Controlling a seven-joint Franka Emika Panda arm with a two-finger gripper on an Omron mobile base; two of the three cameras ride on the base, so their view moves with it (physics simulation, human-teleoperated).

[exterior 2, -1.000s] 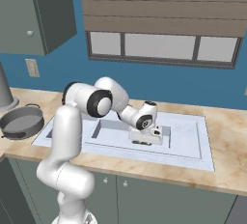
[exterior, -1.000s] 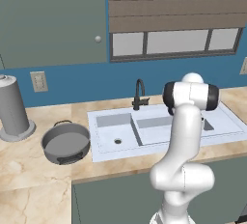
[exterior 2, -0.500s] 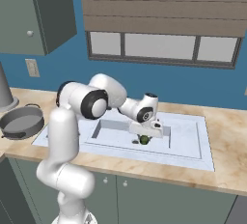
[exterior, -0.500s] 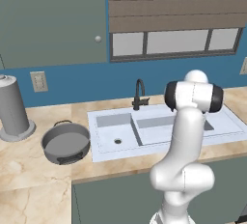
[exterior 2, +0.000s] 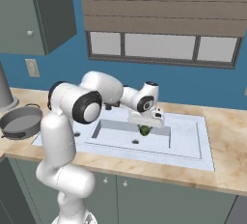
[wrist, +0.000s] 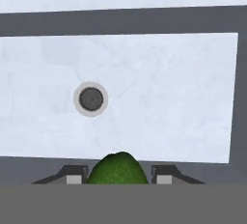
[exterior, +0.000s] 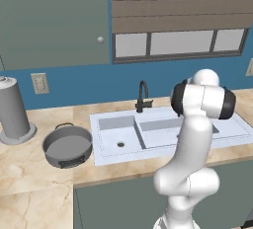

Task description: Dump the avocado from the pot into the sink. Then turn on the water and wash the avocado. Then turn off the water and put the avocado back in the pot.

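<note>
The hand (exterior 2: 145, 127) holds the avocado (exterior 2: 144, 131) between its two fingers, raised above the right basin of the sink (exterior 2: 190, 146). In the hand view the avocado (wrist: 117, 169) sits pinched between the finger tips, with the basin floor and its dark drain (wrist: 90, 99) below. The pot (exterior: 67, 146) stands on the counter (exterior: 29, 166) left of the sink (exterior: 113, 139), near a tall grey cylinder (exterior: 13, 110). The black faucet (exterior: 143, 96) rises behind the basins
</note>
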